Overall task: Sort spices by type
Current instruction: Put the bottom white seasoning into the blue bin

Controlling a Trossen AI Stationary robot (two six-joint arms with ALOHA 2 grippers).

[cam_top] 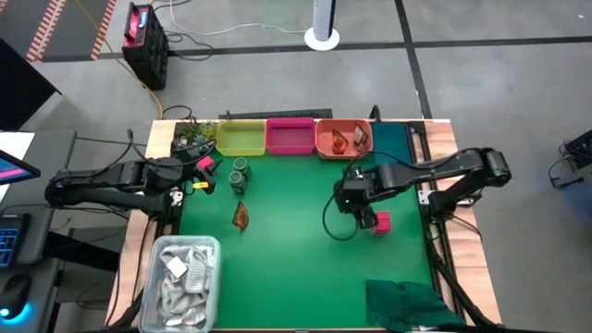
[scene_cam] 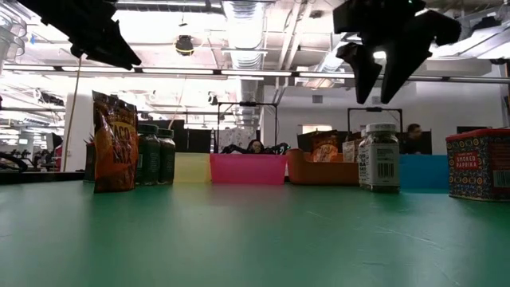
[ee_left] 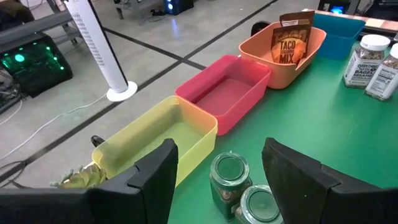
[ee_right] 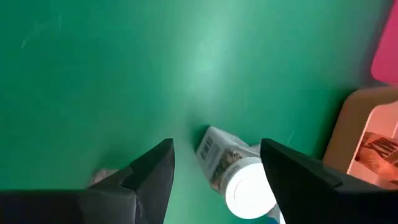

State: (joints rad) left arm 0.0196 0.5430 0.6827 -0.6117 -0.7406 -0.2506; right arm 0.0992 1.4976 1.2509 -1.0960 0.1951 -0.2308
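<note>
My right gripper (scene_cam: 381,80) (ee_right: 217,165) hangs open above a white-capped jar (scene_cam: 379,157) (ee_right: 231,169) that stands on the green mat; its fingers are well clear of the cap. A second white-capped jar (ee_left: 388,71) stands beside the first (ee_left: 365,59). A pink box (cam_top: 382,223) (scene_cam: 478,163) sits on the mat just near-right of this gripper. My left gripper (ee_left: 217,168) (cam_top: 196,174) is open, in the air at the mat's left edge, facing two dark green jars (cam_top: 240,174) (ee_left: 231,177). One orange-brown packet (cam_top: 240,216) (scene_cam: 114,143) stands nearer. Two packets (ee_left: 292,40) lean in the orange tray (cam_top: 326,146).
Along the far edge stand a yellow tray (cam_top: 240,139), a pink tray (cam_top: 290,137), the orange tray and a teal tray (cam_top: 393,146). A clear tub of grey-white cloth (cam_top: 180,282) fills the near-left corner, and a dark green cloth (cam_top: 412,305) lies near right. The mat's middle (cam_top: 296,240) is bare.
</note>
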